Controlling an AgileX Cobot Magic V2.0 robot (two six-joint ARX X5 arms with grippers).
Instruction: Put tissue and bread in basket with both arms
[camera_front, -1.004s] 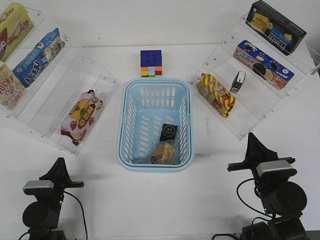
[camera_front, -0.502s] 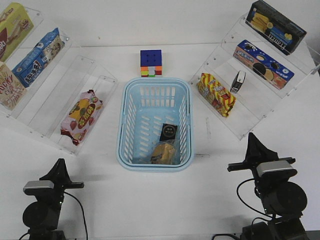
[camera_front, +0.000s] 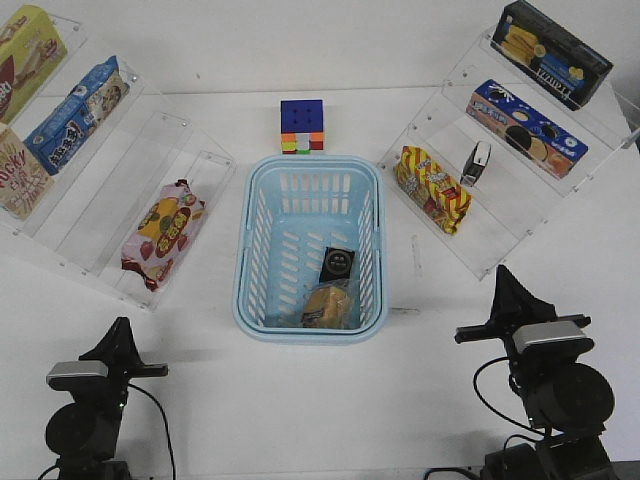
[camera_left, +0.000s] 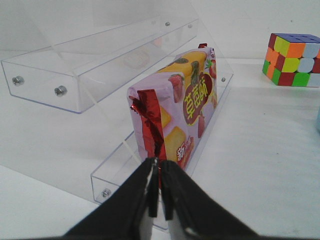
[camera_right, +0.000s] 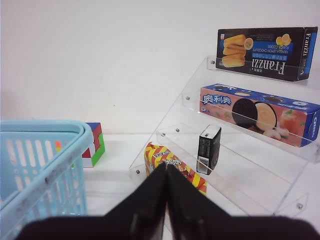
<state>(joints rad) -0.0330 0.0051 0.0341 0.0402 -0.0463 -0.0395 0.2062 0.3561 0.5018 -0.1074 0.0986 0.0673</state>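
Note:
The light blue basket (camera_front: 258, 240) stands in the middle of the table. The black tissue packet (camera_front: 338, 264) and the wrapped golden-brown bread (camera_front: 327, 306) both lie inside it, at its near right end, the tissue just behind the bread. My left gripper (camera_front: 121, 332) is shut and empty at the near left, well away from the basket. My right gripper (camera_front: 503, 280) is shut and empty at the near right. In the left wrist view the left gripper (camera_left: 159, 167) points at the strawberry packet (camera_left: 185, 110). In the right wrist view the right gripper (camera_right: 166, 169) points at the yellow-red packet.
Clear acrylic tiered shelves stand at both sides with snack boxes. A red-and-pink strawberry packet (camera_front: 163, 232) lies on the left bottom shelf. A yellow-red packet (camera_front: 432, 188) and a small black box (camera_front: 477, 163) are on the right shelf. A colour cube (camera_front: 303, 126) stands behind the basket.

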